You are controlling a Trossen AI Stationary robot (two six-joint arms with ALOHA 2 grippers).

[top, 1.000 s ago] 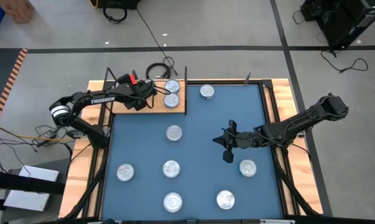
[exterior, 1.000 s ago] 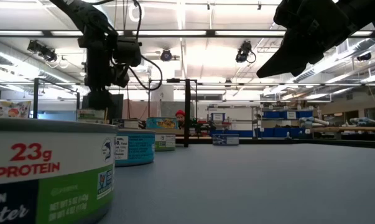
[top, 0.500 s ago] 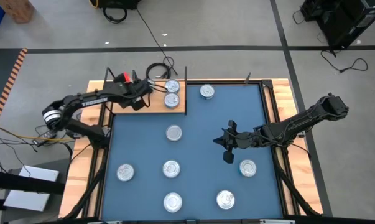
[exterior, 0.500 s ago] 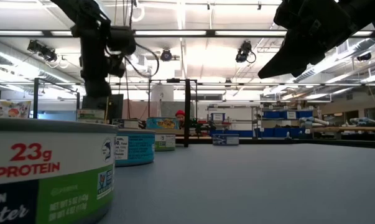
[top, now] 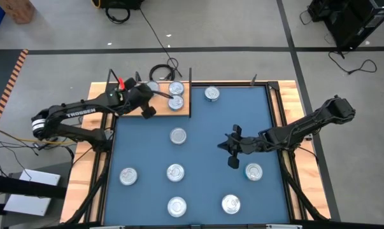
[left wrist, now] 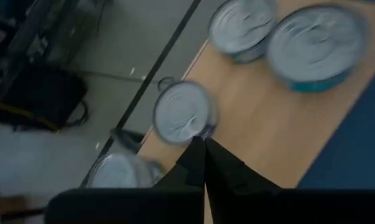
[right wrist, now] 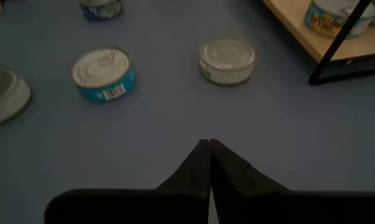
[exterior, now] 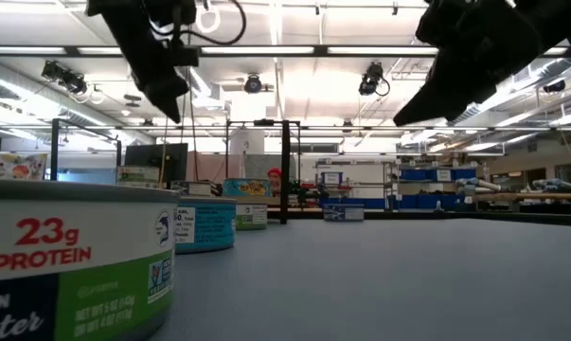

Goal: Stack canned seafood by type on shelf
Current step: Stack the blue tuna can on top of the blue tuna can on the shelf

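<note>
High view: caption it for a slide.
Left gripper, shut and empty, over the shelf beside three tins; right gripper shut above the blue mat.

Bright ceiling lights; left wrist view motion-blurred.

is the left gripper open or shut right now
Shut and empty: in the left wrist view the left gripper shows both dark fingers pressed together above the shelf, nothing between them.
</note>
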